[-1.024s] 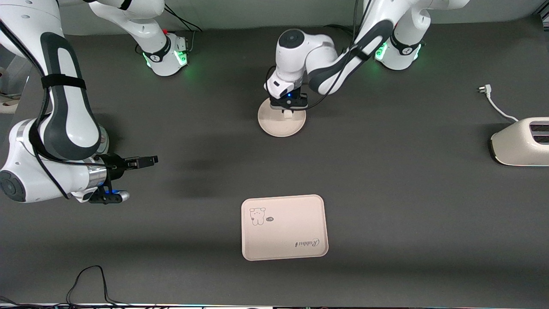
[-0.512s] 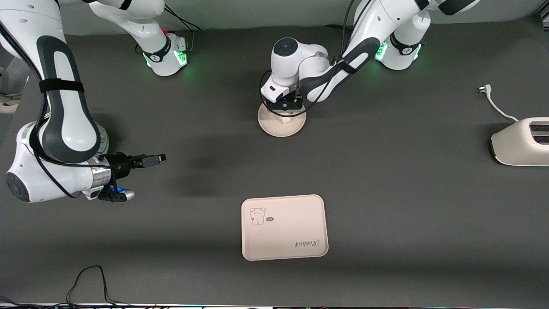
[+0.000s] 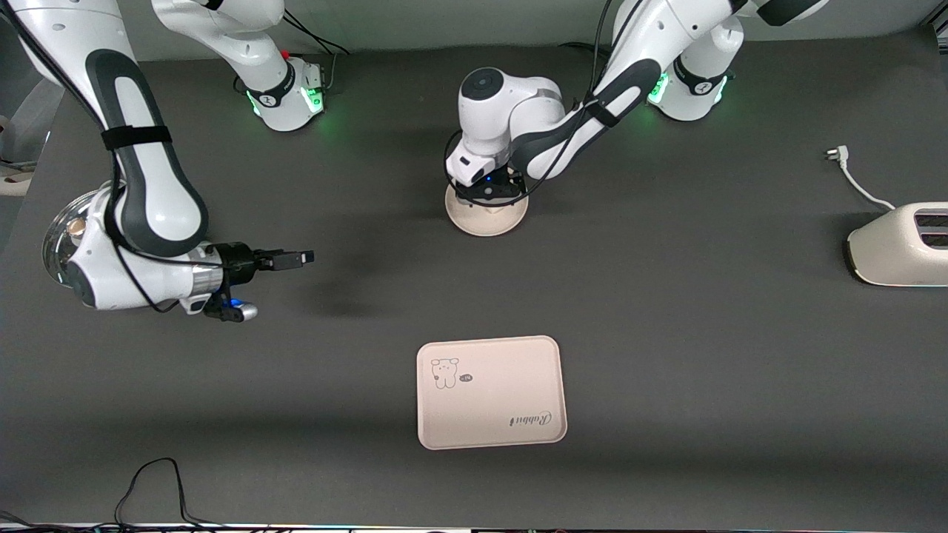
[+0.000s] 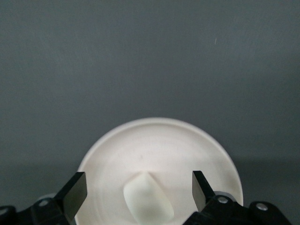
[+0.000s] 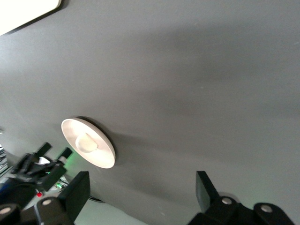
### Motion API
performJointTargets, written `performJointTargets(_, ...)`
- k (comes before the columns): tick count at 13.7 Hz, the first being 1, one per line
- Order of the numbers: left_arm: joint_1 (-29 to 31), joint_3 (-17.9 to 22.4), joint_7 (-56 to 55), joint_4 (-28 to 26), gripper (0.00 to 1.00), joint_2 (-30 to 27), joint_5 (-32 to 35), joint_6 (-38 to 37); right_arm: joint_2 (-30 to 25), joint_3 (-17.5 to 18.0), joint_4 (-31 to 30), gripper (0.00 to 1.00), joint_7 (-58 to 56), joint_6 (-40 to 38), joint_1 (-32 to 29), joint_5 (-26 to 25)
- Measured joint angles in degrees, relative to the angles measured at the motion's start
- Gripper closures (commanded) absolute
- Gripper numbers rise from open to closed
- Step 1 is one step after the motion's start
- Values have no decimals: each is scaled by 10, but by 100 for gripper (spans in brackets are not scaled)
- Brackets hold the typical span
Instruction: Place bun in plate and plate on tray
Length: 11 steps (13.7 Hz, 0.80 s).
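The round cream plate (image 3: pixel 485 220) sits on the dark table near the robots' bases. The bun (image 4: pixel 147 199), a small off-white lump, lies in the plate (image 4: pixel 159 140). My left gripper (image 3: pixel 489 194) hangs low over the plate and hides the bun in the front view. In the left wrist view this gripper (image 4: pixel 139 180) is open, one finger on each side of the bun, neither touching it. My right gripper (image 3: pixel 296 257) is open and empty (image 5: pixel 142 180) over bare table toward the right arm's end. The tray (image 3: pixel 492 403) with the "Rabbit" print lies nearer to the front camera than the plate.
A cream toaster (image 3: pixel 900 244) stands at the left arm's end of the table, its white cable and plug (image 3: pixel 852 178) beside it. A black cable (image 3: pixel 155 481) loops at the table's front edge. The right wrist view shows the plate (image 5: pixel 105 159) with the bun (image 5: pixel 86 143).
The left gripper has opened over the plate, and the bun now lies in the plate. The right gripper has moved toward the table's middle.
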Motion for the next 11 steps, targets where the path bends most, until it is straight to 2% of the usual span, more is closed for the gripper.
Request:
performJointTargets(2, 9, 2, 49, 48, 0, -1, -1, -36, -17, 0, -47, 0, -19, 27, 7, 21)
performJointTargets(5, 51, 5, 138, 86, 0, -1, -23, -39, -36, 0, -90, 0, -21, 61, 23, 60)
performJointTargets(8, 104, 10, 275, 131, 0, -2, -101, -39, -46, 0, -130, 0, -25, 125, 67, 119)
performJointTargets(11, 112, 61, 392, 157, 0, -29, -206, -49, -46, 1, -156, 0, -25, 167, 96, 135)
